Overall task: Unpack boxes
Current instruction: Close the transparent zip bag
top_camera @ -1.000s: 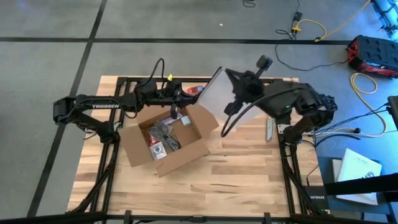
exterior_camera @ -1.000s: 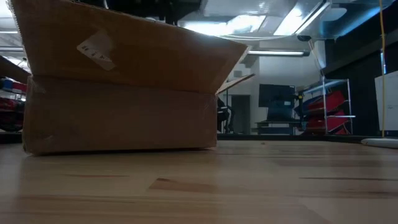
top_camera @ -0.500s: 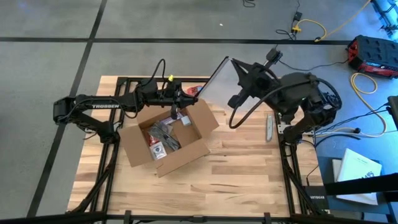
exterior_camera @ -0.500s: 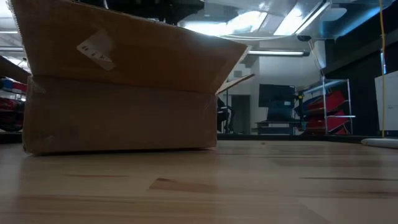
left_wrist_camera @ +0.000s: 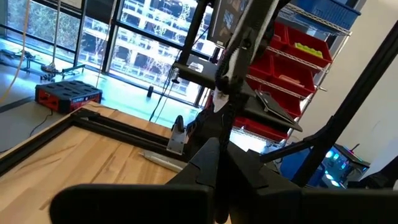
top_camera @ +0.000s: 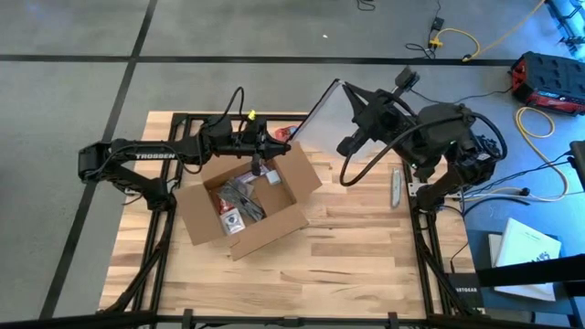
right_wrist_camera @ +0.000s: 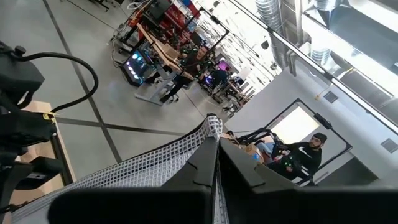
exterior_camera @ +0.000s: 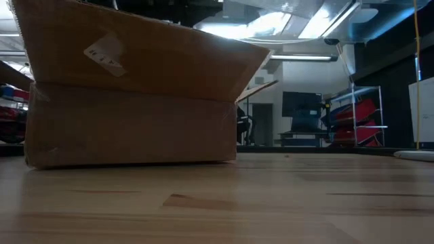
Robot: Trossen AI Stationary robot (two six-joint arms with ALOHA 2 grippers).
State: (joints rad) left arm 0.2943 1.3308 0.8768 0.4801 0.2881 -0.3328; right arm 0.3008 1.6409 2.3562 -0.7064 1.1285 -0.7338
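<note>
The brown cardboard box [top_camera: 242,203] stands open on the table, flaps spread, and fills the left of the low view [exterior_camera: 129,95]. Dark bagged items [top_camera: 242,196] lie inside it. My left gripper [top_camera: 272,146] [left_wrist_camera: 217,155] is shut and holds nothing, over the box's far rim. My right gripper [top_camera: 355,117] [right_wrist_camera: 216,140] is shut on a pale grey sheet with a mesh pattern [top_camera: 327,117] [right_wrist_camera: 155,168], raised above the table beyond the box's far right corner. My right gripper pinches the mesh sheet between its two fingers at its far corner. The fingers come from the table's right. The sheet is lifted clear, tilted steeply, and spreads away from the fingers toward the box.
A small red-and-blue object [top_camera: 288,132] lies at the far edge behind the box. A grey utility knife [top_camera: 396,187] lies near the right edge, also low at the right of the low view [exterior_camera: 415,154]. Bare wood lies in front of the box. People show far off in the right wrist view.
My right gripper has drawn back toward the table's right and far side, carrying the mesh sheet with it. The sheet has tipped from a broad face-up slant to a steeper one, its face still showing broadly half a second ago. The box and my left arm have kept still.
</note>
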